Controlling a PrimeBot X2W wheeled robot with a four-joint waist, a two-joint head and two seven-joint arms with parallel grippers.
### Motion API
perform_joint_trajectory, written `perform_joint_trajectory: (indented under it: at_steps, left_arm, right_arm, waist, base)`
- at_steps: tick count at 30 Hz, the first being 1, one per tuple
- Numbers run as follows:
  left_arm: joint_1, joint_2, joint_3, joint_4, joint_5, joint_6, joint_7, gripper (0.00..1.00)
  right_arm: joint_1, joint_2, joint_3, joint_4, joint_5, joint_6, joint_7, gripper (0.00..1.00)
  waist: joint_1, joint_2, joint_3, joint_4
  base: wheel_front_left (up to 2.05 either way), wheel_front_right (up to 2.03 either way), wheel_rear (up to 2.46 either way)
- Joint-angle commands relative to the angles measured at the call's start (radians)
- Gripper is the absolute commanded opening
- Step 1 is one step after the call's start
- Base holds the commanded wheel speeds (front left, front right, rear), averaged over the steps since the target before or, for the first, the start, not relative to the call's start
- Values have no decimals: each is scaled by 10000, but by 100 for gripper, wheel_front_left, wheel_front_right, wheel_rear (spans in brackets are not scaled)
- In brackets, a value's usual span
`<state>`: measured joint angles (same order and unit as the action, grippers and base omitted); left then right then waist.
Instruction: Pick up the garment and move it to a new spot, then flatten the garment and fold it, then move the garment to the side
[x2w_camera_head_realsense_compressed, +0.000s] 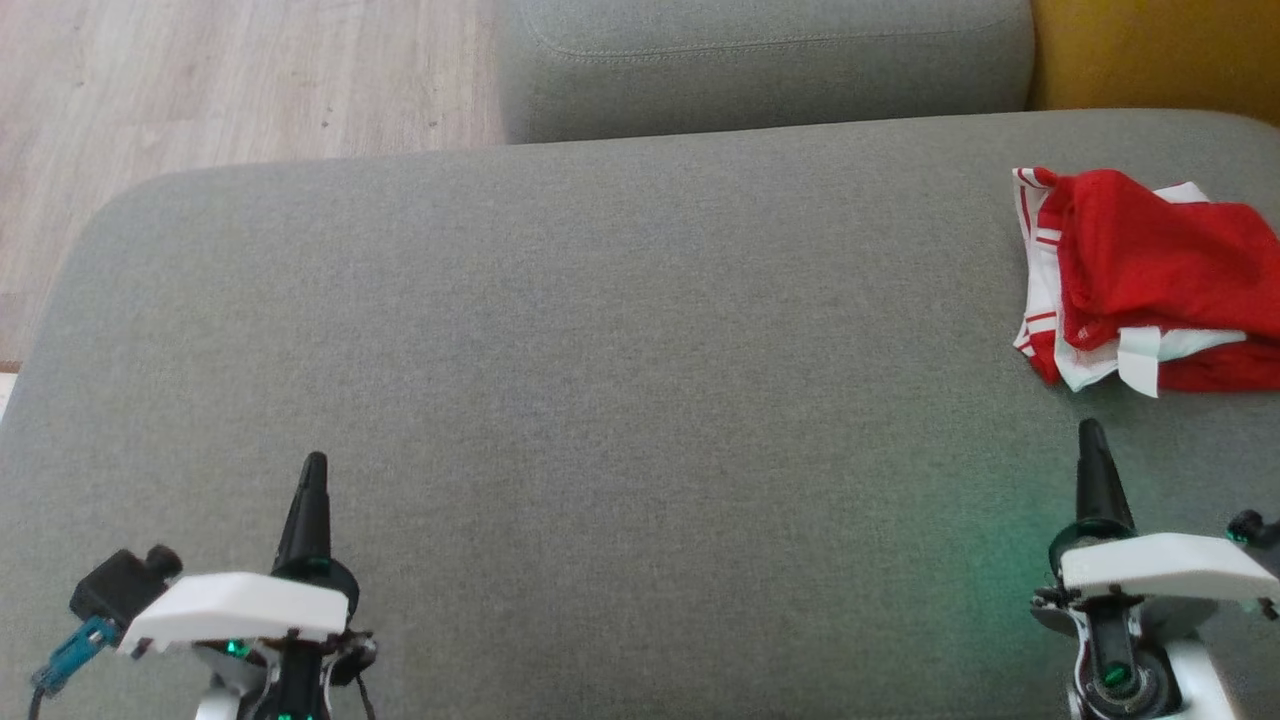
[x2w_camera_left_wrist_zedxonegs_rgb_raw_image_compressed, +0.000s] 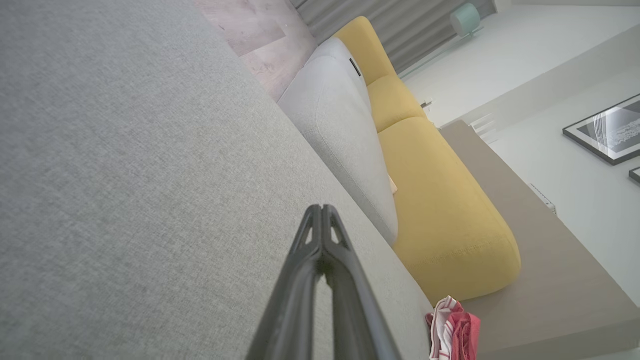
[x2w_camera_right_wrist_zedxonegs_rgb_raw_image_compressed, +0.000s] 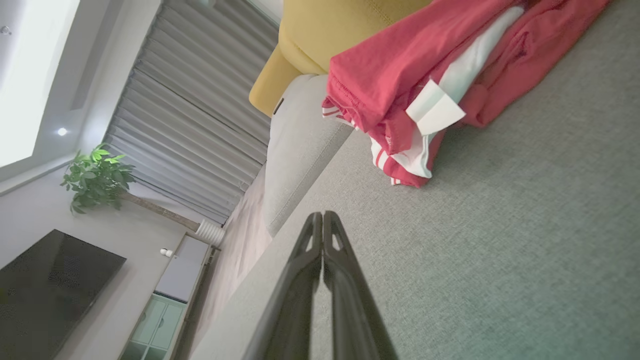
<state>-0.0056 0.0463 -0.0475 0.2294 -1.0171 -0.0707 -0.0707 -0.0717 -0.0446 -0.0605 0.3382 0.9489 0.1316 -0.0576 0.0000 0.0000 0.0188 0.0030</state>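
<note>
Nearest us, our left gripper (x2w_camera_head_realsense_compressed: 314, 465) and right gripper (x2w_camera_head_realsense_compressed: 1091, 432) are poised over the wide grey cushion (x2w_camera_head_realsense_compressed: 620, 330). Each has its two dark fingers pressed together, holding nothing. Beyond the right gripper and apart from it, the garment (x2w_camera_head_realsense_compressed: 1150, 270), red with white stripes, lies folded at the cushion's right side. Farther back we see a second grey cushion (x2w_camera_head_realsense_compressed: 760, 60), a yellow cushion (x2w_camera_head_realsense_compressed: 1150, 50) and wooden floor (x2w_camera_head_realsense_compressed: 200, 80).
</note>
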Motion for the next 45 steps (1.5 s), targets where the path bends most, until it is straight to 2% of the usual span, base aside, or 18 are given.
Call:
perform_joint_trajectory:
  at_steps: [1,45]
  left_arm:
    - [-559,146,322,-284,-270,-101,52,0]
    - [-909,167,1185,56,-4780,-489,1329,0]
  right_arm:
    - [-387,-37,64,-390,307,-5,110,0]
    - [-368,-52,-401,-813,5202,-8,1354,0]
  waist:
    - [0,0,-4,0]
    - [0,0,-123,-23]
  base:
    - [0,0,0]
    - [0,0,0]
